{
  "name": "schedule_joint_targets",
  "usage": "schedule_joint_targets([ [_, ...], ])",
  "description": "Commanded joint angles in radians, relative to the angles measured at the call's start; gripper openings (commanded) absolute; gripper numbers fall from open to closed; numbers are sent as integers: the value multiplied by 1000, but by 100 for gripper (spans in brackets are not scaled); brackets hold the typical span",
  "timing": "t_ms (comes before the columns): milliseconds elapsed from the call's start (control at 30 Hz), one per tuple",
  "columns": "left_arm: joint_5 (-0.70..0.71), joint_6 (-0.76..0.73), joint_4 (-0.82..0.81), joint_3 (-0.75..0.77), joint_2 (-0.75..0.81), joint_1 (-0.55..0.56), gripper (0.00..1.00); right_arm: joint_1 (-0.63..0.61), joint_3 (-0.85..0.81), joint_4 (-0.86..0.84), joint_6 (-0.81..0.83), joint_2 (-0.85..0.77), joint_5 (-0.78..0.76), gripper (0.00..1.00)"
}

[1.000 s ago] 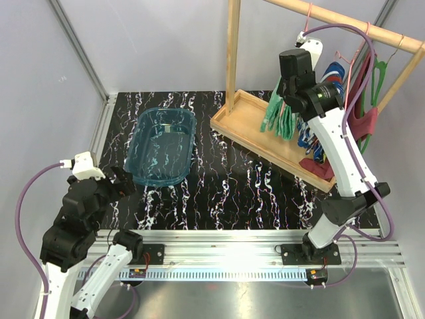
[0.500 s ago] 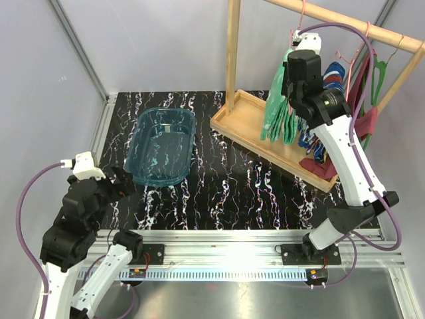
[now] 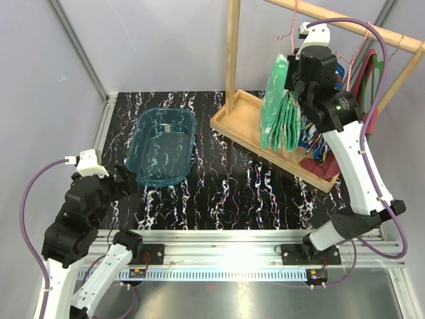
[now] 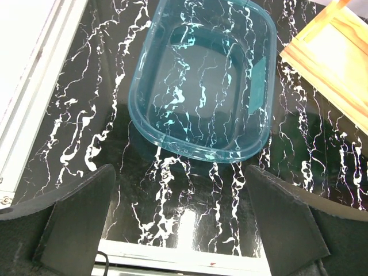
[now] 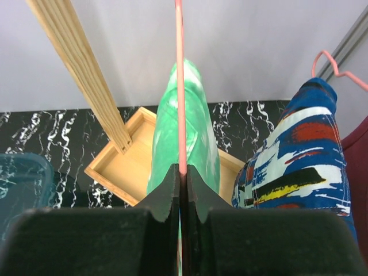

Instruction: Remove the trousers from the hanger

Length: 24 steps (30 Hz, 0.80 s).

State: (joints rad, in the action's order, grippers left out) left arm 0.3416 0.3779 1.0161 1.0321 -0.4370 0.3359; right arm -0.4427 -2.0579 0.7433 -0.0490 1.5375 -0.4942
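Unhooking step: right gripper (image 5: 181,179) clenched on the hanger (image 5: 180,86) bearing green trousers (image 5: 198,132); left gripper (image 4: 181,195) released. Next, lift it off the rail (image 3: 385,34)

— What colours have you got up there?
— I see mottled green-and-white trousers (image 5: 198,138) on a pink hanger (image 5: 180,86), and blue trousers (image 5: 299,155) patched red, white, yellow and black.
— And lower down?
— A see-through teal bin (image 4: 195,152) on my black, white-veined table (image 4: 75,115).
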Motion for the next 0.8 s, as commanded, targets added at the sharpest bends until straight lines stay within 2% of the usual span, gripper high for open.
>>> schedule_joint_targets([
  [0, -44, 12, -63, 31, -29, 3, 99, 1, -61, -245, 21, -71, -26, 0],
  [333, -75, 13, -93, 20, -48, 3, 99, 6, -19, -341, 28, -117, -14, 0],
  [533, -85, 15, -106, 11, -48, 3, 99, 9, 22, -438, 86, -136, 9, 0],
  [700, -137, 4, -131, 23, -65, 3, 99, 9, -50, -377, 75, -128, 68, 0],
  [767, -206, 3, -174, 28, -77, 3, 99, 7, -54, -357, 63, -145, 104, 0],
])
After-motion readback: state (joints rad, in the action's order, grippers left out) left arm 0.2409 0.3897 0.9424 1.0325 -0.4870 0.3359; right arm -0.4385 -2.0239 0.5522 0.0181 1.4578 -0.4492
